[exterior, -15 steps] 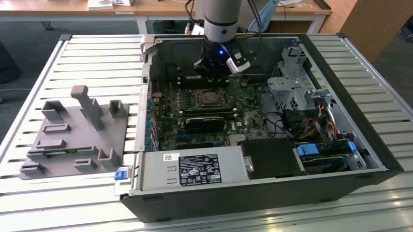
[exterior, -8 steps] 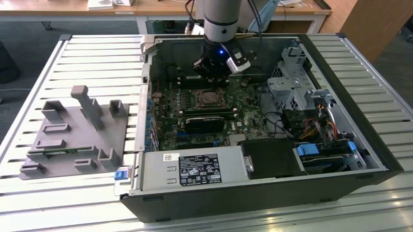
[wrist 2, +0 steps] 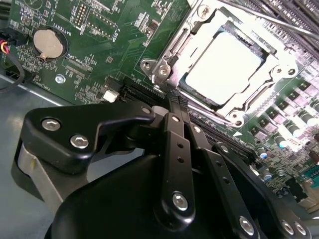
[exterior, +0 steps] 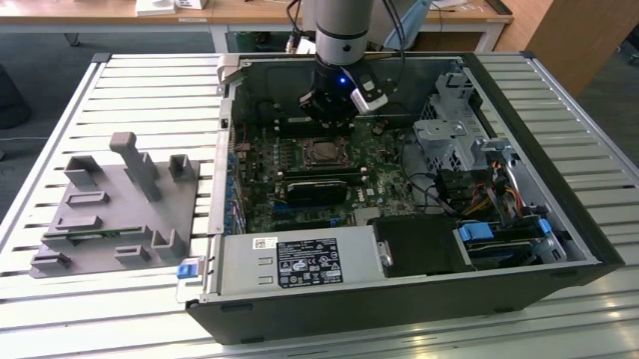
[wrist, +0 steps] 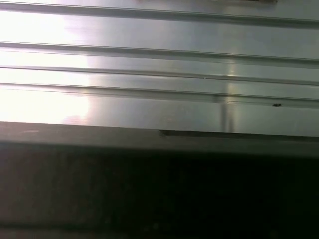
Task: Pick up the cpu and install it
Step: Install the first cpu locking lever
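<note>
The cpu (wrist 2: 223, 66) is a pale square chip lying flat inside the metal-framed motherboard socket (wrist 2: 164, 69); in the exterior view the cpu (exterior: 325, 152) sits mid-board inside the open computer case. My gripper (wrist 2: 172, 105) hangs just beside the socket's near corner, its black fingers (wrist 2: 175, 144) drawn together with nothing between them. In the exterior view the gripper (exterior: 328, 120) is above the board, slightly behind the socket, at the end of the upright arm.
A grey tray (exterior: 110, 209) with upright posts and a green memory stick (exterior: 92, 238) lies on the slatted table at the exterior view's left. Case walls, a drive cage (exterior: 450, 134), cables and the power supply (exterior: 299, 262) surround the board. A coin battery (wrist 2: 49, 42) sits nearby.
</note>
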Action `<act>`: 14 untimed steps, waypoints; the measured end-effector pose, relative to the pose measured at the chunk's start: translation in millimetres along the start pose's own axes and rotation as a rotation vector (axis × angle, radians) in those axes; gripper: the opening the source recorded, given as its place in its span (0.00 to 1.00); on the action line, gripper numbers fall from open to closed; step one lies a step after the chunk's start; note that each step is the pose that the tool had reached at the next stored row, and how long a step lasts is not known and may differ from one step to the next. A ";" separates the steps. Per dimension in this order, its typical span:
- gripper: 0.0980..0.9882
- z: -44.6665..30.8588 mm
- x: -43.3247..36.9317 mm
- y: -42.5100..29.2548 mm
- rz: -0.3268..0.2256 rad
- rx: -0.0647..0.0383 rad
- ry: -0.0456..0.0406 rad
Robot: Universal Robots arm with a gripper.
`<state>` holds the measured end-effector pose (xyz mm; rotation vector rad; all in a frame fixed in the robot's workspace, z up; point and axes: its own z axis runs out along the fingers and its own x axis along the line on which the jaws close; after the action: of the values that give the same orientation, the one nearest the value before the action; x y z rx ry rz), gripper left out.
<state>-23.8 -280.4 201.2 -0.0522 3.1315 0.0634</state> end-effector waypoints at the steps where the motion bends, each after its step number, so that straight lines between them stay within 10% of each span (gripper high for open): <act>1: 0.01 0.3 0.0 0.0 0.000 0.005 0.0002; 10: 0.01 3.9 -0.7 1.5 0.000 0.025 0.0010; 14: 0.01 5.0 -0.7 1.6 0.000 0.005 0.0006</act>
<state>-23.2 -278.6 196.3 -0.0523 3.1321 0.0557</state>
